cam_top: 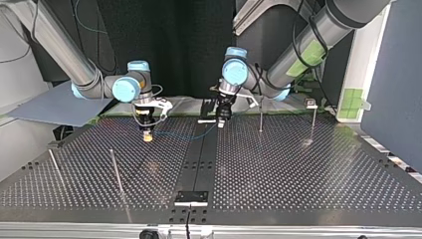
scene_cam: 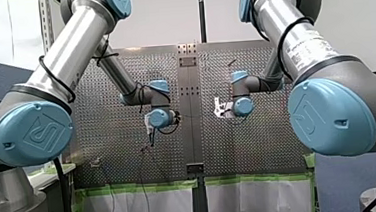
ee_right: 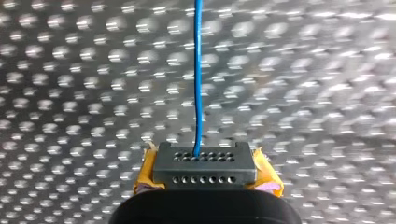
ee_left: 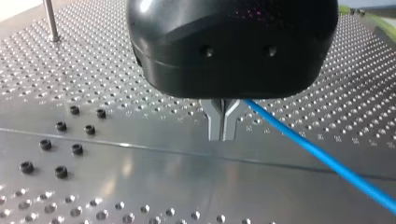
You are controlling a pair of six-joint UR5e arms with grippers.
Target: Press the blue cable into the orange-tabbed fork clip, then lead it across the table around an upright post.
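Observation:
The thin blue cable (cam_top: 185, 135) runs low over the perforated table (cam_top: 298, 169) between my two grippers. My left gripper (ee_left: 223, 136) has its metal fingers pressed together just above the plate, and the cable (ee_left: 327, 158) leaves them to one side. In the top view it (cam_top: 220, 123) stands at the dark centre strip. My right gripper (ee_right: 205, 181) shows yellow pads around a dark holed block, and the cable (ee_right: 198, 70) comes out of the block straight ahead. It (cam_top: 147, 138) stands at the top view's left. I cannot make out the orange-tabbed clip.
Thin upright posts stand on the table: two at the top view's right (cam_top: 261, 117) (cam_top: 313, 124) and two at its near left (cam_top: 116, 172) (cam_top: 54, 167). One post (ee_left: 50, 21) shows beyond my left gripper. Black bolt heads (ee_left: 58, 149) dot the centre strip.

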